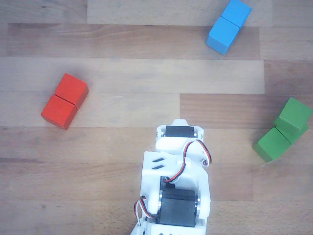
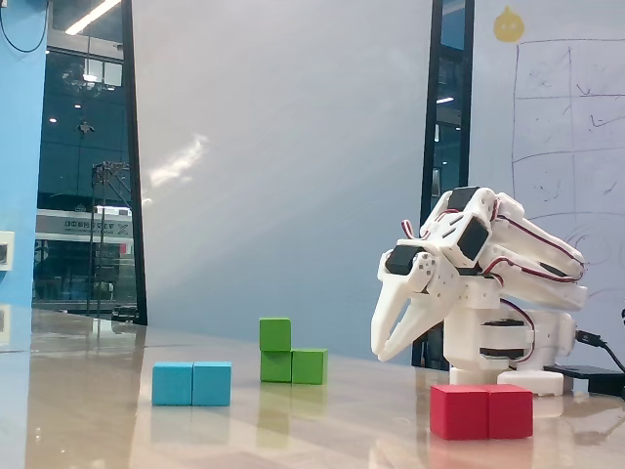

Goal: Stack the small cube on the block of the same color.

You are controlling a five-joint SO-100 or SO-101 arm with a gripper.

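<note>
The small green cube (image 2: pixel 274 333) sits on top of one end of the long green block (image 2: pixel 308 366), the left end in the fixed view. In the other view the cube (image 1: pixel 295 114) rests on the far half of the block (image 1: pixel 270 144) at the right edge. My gripper (image 2: pixel 384 355) hangs above the table with its tips pointing down. Its jaws are together and hold nothing, and it is well apart from the green stack. In the other view only the white arm (image 1: pixel 178 171) shows, and the fingers are hidden under it.
A red two-cube block (image 1: pixel 64 101) lies at the left and also shows in the fixed view (image 2: pixel 481 410). A blue two-cube block (image 1: pixel 228 25) lies at the top and also shows in the fixed view (image 2: pixel 191 383). The wooden table (image 1: pixel 146 73) is bare between them.
</note>
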